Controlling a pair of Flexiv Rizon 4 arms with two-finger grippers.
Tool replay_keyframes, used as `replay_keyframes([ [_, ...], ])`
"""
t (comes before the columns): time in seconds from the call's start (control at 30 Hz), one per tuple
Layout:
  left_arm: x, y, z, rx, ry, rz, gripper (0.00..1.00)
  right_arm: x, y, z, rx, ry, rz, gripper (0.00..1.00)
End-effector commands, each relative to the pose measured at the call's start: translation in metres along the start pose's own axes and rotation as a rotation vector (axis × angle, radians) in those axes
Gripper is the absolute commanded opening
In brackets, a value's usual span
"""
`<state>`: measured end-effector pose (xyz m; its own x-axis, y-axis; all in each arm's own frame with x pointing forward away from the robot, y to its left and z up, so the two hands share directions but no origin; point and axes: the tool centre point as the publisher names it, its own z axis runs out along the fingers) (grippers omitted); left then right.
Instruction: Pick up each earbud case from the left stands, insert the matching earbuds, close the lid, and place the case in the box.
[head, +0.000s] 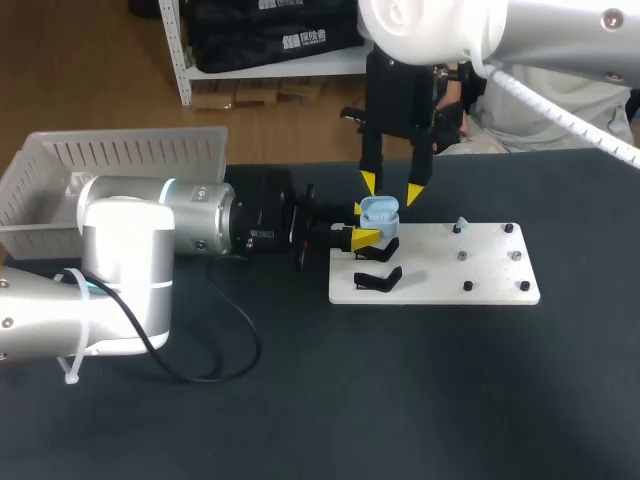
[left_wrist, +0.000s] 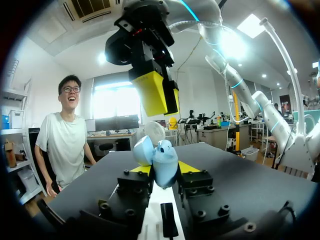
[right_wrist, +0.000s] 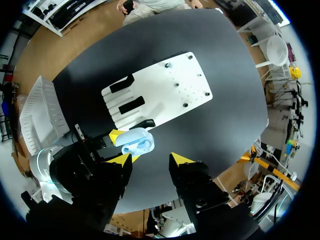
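A light-blue earbud case (head: 379, 211) with its lid open is held just above the left end of the white board (head: 480, 270). My left gripper (head: 362, 222) is shut on it from both sides. In the left wrist view the case (left_wrist: 160, 161) sits between the two yellow tips of the left gripper (left_wrist: 165, 169). My right gripper (head: 391, 188) hangs open directly above the case without touching it. From the right wrist the case (right_wrist: 137, 141) lies ahead of the spread fingers of the right gripper (right_wrist: 150, 160).
Three black stands (head: 378, 280) sit at the board's left end. Several small pegs (head: 467, 286) and a small pale-blue piece (head: 461, 224) are on its right half. A white slatted box (head: 110, 170) stands at the table's far left.
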<state>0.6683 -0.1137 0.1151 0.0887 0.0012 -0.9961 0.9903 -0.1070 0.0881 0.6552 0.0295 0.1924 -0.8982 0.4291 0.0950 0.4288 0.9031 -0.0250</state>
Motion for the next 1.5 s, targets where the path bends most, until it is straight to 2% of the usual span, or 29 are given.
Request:
replay_keyframes([
  [0.03,0.001,0.000,0.000,-0.002,-0.004,0.004,0.00,0.001,-0.035,0.000,-0.122,-0.072,-0.057,0.49],
  [0.13,0.001,0.000,0.000,-0.002,-0.004,0.004,0.00,-0.012,-0.048,0.002,-0.121,-0.110,-0.136,0.48],
  [0.2,0.001,0.000,0.000,-0.002,-0.004,0.004,0.00,-0.021,-0.054,0.006,-0.107,-0.101,-0.187,0.50],
  [0.23,0.001,0.000,0.000,-0.002,-0.004,0.004,0.00,-0.026,-0.056,0.007,-0.105,-0.104,-0.201,0.54],
  [0.37,0.001,0.000,0.000,-0.002,-0.004,0.004,0.00,-0.051,-0.066,0.013,-0.113,-0.123,-0.261,0.49],
  [0.53,0.001,0.000,0.000,-0.002,-0.004,0.004,0.00,-0.079,-0.077,0.022,-0.126,-0.137,-0.343,0.48],
  [0.63,0.001,0.000,0.000,-0.002,-0.004,0.004,0.00,-0.092,-0.080,0.032,-0.096,-0.149,-0.397,0.47],
  [0.83,0.001,0.000,0.000,-0.002,-0.004,0.004,0.00,-0.108,-0.077,0.049,-0.067,-0.142,-0.438,0.49],
  [1.03,0.001,0.000,0.000,-0.002,-0.004,0.004,0.00,-0.122,-0.076,0.079,-0.049,-0.122,-0.471,0.49],
  [1.3,0.001,0.000,0.000,-0.002,-0.004,0.004,0.00,-0.142,-0.075,0.103,-0.115,-0.099,-0.400,0.50],
  [1.47,0.001,0.000,0.000,-0.002,-0.004,0.004,0.00,-0.147,-0.068,0.117,-0.119,-0.083,-0.398,0.64],
  [1.5,0.001,0.000,0.000,-0.002,-0.004,0.004,0.00,-0.148,-0.066,0.118,-0.119,-0.084,-0.404,0.64],
])
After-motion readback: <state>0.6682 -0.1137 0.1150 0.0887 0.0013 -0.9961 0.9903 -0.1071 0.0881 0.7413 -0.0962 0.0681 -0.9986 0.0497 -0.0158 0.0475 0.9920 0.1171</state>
